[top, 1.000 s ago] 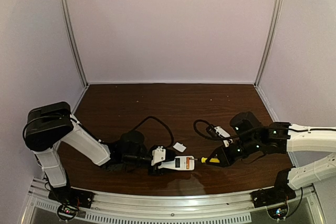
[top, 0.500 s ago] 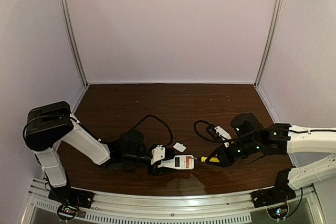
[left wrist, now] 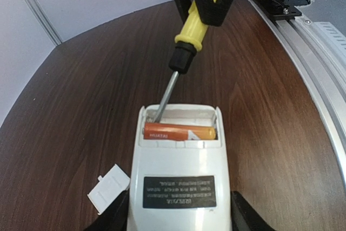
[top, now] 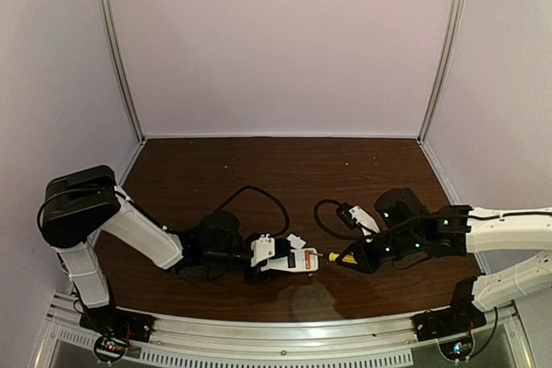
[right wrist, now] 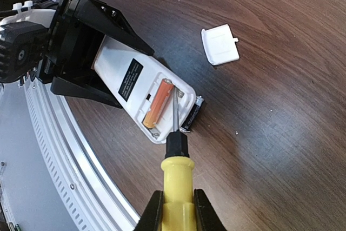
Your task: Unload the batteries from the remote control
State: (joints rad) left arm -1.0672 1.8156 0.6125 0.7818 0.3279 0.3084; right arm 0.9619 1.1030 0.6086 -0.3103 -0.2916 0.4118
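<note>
The left gripper (left wrist: pixel 178 216) is clamped on the sides of the white remote control (left wrist: pixel 181 171), which faces back-up with its battery bay open. An orange battery (left wrist: pixel 178 132) lies in one slot. The right gripper (right wrist: pixel 177 212) grips the yellow-handled screwdriver (right wrist: pixel 177 174), whose tip sits in the empty slot. The dark battery (right wrist: pixel 193 113) lies on the table (right wrist: pixel 281 106) just beside the remote's end, perhaps touching it. The white cover (right wrist: pixel 220 45) lies apart.

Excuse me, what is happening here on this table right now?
The left gripper holds the white remote, its back open. The right gripper holds a yellow screwdriver with its tip in the battery bay. An orange battery sits inside; a dark battery lies on the table beside the remote. The small cover lies apart.
</note>
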